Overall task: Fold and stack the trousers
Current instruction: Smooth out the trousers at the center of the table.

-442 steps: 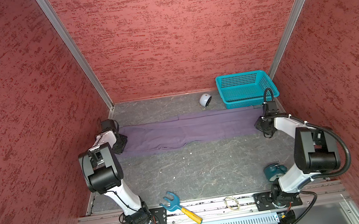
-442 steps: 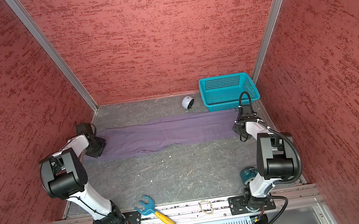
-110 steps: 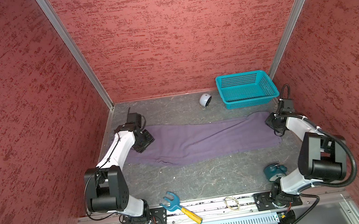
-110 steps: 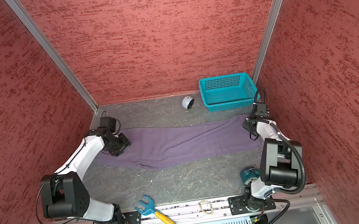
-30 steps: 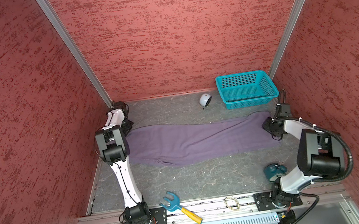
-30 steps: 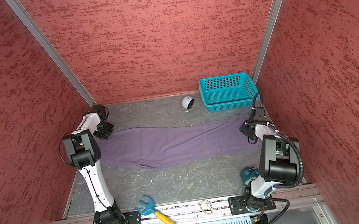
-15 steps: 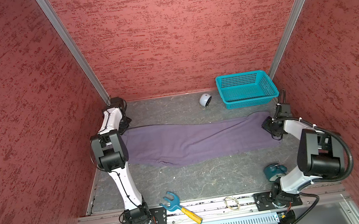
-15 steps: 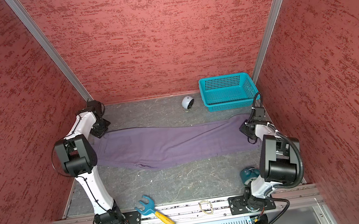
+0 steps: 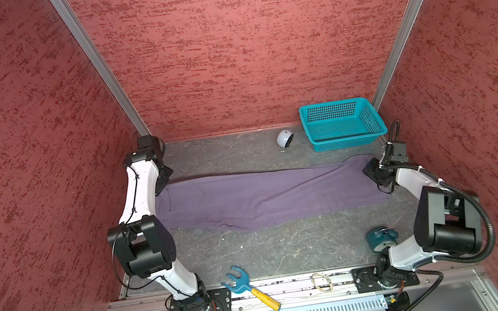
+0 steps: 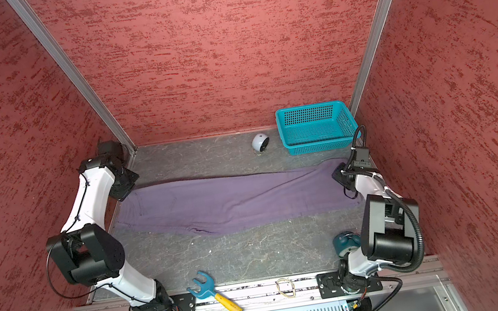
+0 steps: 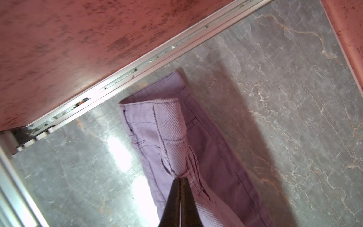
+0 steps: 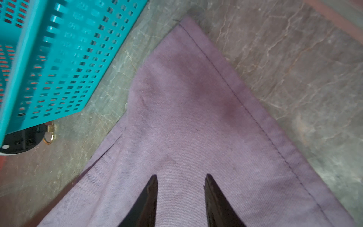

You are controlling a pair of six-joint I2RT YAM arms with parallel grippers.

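The trousers (image 9: pixel 264 197) are purple with dark stitch lines. The basket (image 9: pixel 344 140) is teal with little holes. The walls (image 9: pixel 241 47) are red with dark streaks. The table (image 9: pixel 288 247) is grey with pale cracks.

Both top views look steeply down from high over the front rail (image 9: pixel 293 285) toward the back wall (image 9: pixel 241 47), far enough to take in the whole workspace, trousers (image 9: pixel 263 194) and teal basket (image 10: pixel 320 146) included, with near-identical coverage. Left wrist view is close in, looking past the left gripper (image 11: pixel 179 181) onto the waistband end and side-wall rail (image 11: pixel 137 72). Right wrist view, equally close, looks past the right gripper (image 12: pixel 180 180) onto the hem end and a basket corner; top views cover both spots.
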